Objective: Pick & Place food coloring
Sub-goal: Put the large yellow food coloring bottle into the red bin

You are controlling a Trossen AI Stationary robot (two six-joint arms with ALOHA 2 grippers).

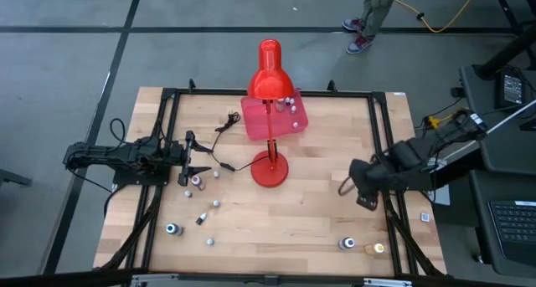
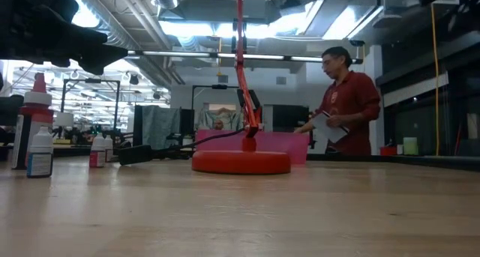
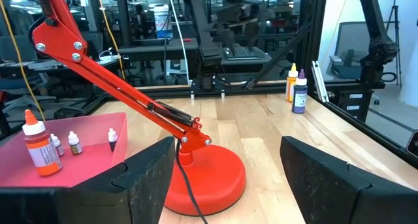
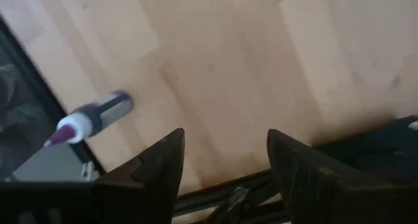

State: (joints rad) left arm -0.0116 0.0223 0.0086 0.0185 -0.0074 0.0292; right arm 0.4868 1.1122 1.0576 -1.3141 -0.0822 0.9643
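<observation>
The food coloring bottles (image 1: 195,180) lie scattered over the wooden table (image 1: 318,212). In the high view a loose group sits on the left half, just in front of the left gripper (image 1: 201,164), with others farther along toward the near edge. Two more stand at the near right corner (image 1: 346,243). Several rest inside the pink tray (image 1: 251,120) at the far side, behind the red desk lamp (image 1: 270,78).

The left wrist view alone gives the tray contents clearly: an orange bottle (image 3: 38,145) with a pale cap, upright, and three smaller bottles beside it. It also shows an orange and a purple bottle (image 3: 298,93) standing together at the table's edge. The right wrist view shows a dark bottle (image 4: 91,118) with a purple tip, seen near the black frame rail. The low view shows a red-capped bottle (image 2: 36,129) and smaller ones standing at the left, and a person in a red top (image 2: 346,100) beyond the table. The high view shows only a person's legs (image 1: 368,19) on the floor.

No label text or brand can be read on any bottle.

The left gripper is held wide apart and grasps nothing; its fingers (image 3: 150,181) frame the lamp base (image 3: 202,181) without touching it. The right gripper (image 1: 366,199), near the right edge, also stands parted and empty, over bare wood.
</observation>
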